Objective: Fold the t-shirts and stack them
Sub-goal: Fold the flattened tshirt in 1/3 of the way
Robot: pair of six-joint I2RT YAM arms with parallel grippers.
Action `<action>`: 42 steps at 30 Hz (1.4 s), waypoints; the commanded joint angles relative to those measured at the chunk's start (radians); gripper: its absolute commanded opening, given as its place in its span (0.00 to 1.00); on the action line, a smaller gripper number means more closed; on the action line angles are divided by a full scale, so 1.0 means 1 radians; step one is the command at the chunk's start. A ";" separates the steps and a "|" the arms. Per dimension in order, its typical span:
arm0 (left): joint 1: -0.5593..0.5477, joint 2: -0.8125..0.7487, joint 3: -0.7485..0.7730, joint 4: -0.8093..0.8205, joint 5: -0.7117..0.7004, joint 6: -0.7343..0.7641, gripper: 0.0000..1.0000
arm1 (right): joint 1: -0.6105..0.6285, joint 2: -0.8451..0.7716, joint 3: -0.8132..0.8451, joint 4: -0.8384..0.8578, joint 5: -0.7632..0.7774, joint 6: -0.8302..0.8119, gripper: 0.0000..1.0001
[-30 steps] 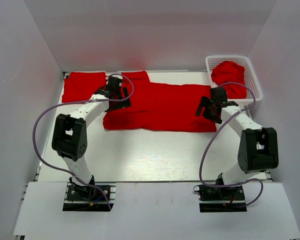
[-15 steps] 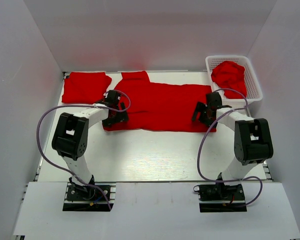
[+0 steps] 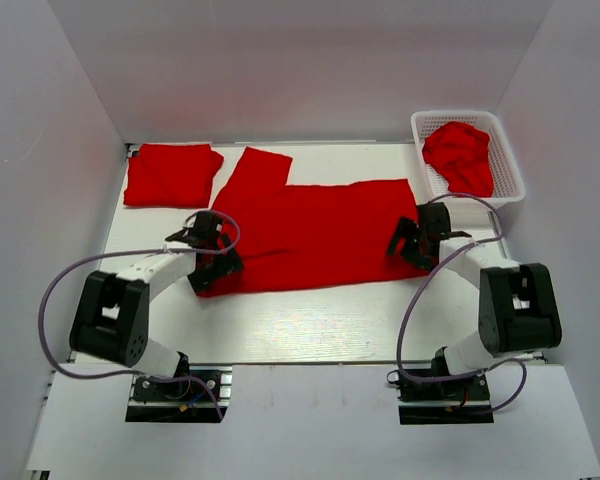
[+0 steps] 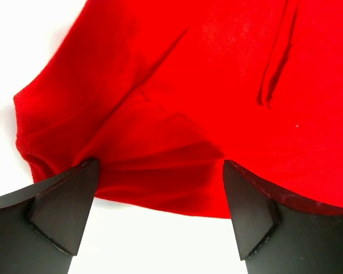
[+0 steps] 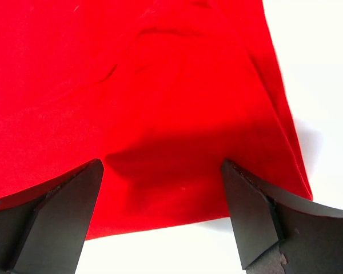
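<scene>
The left gripper (image 4: 160, 171) is spread wide. Both its fingers are down on the near-left corner of the spread shirt (image 3: 310, 225), where the cloth puckers, and nothing is clamped. The right gripper (image 5: 160, 168) gapes as wide, its fingers on the near-right corner just inside the right hem. The spread shirt lies flat mid-table, one sleeve pointing to the far edge. Bare table (image 3: 310, 320) lies between it and the bases. A folded shirt (image 3: 170, 173) sits far left, and a crumpled shirt (image 3: 458, 155) fills the basket (image 3: 508, 155).
</scene>
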 commanded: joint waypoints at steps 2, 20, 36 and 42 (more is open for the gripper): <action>-0.014 -0.107 -0.116 -0.304 0.078 -0.080 1.00 | 0.006 -0.121 -0.125 -0.213 -0.036 0.041 0.90; -0.023 -0.233 0.192 -0.326 0.158 0.116 1.00 | 0.043 -0.393 -0.061 -0.229 -0.107 -0.013 0.90; -0.033 -0.048 0.083 -0.091 0.270 0.138 0.72 | 0.040 -0.318 -0.018 -0.215 -0.048 0.006 0.90; -0.033 0.002 0.074 -0.115 0.236 0.138 0.64 | 0.037 -0.315 -0.023 -0.215 -0.030 0.007 0.90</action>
